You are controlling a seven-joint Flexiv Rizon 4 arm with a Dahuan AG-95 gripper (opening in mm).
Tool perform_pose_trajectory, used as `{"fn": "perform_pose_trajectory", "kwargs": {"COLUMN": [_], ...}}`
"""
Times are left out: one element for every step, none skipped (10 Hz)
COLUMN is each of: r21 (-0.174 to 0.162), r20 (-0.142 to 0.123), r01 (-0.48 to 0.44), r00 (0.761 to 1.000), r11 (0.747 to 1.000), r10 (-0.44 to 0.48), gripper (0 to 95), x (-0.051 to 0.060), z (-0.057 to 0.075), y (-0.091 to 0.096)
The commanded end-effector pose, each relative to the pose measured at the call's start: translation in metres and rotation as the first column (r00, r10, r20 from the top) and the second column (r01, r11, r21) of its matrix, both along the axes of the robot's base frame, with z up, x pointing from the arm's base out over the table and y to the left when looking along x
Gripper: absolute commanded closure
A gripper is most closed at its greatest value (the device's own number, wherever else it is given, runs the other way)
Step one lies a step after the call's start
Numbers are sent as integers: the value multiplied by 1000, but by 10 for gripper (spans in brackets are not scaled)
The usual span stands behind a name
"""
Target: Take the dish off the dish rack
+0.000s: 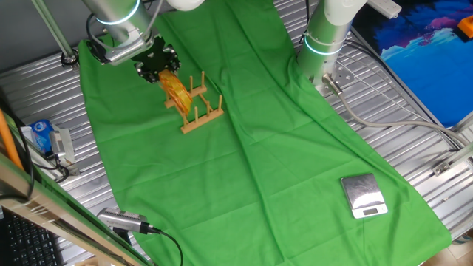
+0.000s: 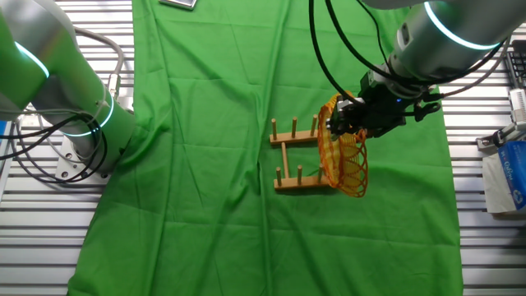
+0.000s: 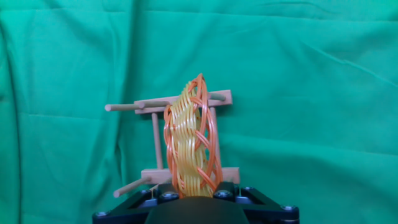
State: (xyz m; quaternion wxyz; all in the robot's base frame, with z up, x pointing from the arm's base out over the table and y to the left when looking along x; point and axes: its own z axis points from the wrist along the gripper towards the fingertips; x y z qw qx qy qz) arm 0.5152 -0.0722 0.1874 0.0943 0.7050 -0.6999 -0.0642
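Observation:
The dish (image 1: 177,90), a yellow wicker plate with orange streaks, stands on edge between the pegs of the small wooden dish rack (image 1: 199,118) on the green cloth. My gripper (image 1: 157,65) is at the dish's upper rim. In the other fixed view my gripper (image 2: 362,115) sits over the dish (image 2: 345,156) at the right end of the rack (image 2: 296,136). In the hand view the dish (image 3: 191,140) runs down into my gripper (image 3: 196,194), with the black jaws pressed against the rim on both sides. The rack (image 3: 155,134) lies behind it.
A square silver scale (image 1: 363,196) lies on the cloth at the front right. A second arm's base (image 1: 325,37) stands at the back. A blue-white carton (image 1: 41,137) and a camera (image 1: 122,220) sit on the left off the cloth.

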Motion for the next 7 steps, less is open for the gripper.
{"fn": "perform_pose_trajectory", "kwargs": {"r21": [-2,-3,-5,-5,-3,-2,-2], "r20": [-5,-8,-10,-14,-17,-21,-22], "r01": [8,15,18,20,22,26,31], "r00": [1000,1000,1000,1000,1000,999,999], "r11": [1000,1000,1000,1000,1000,1000,1000], "r10": [-8,-15,-18,-20,-22,-26,-31], "gripper": [570,570,570,570,570,570,570], "x": [-1,-1,-1,0,1,1,1], "z": [5,8,10,12,14,16,18], "y": [1,2,2,3,3,4,6]}}
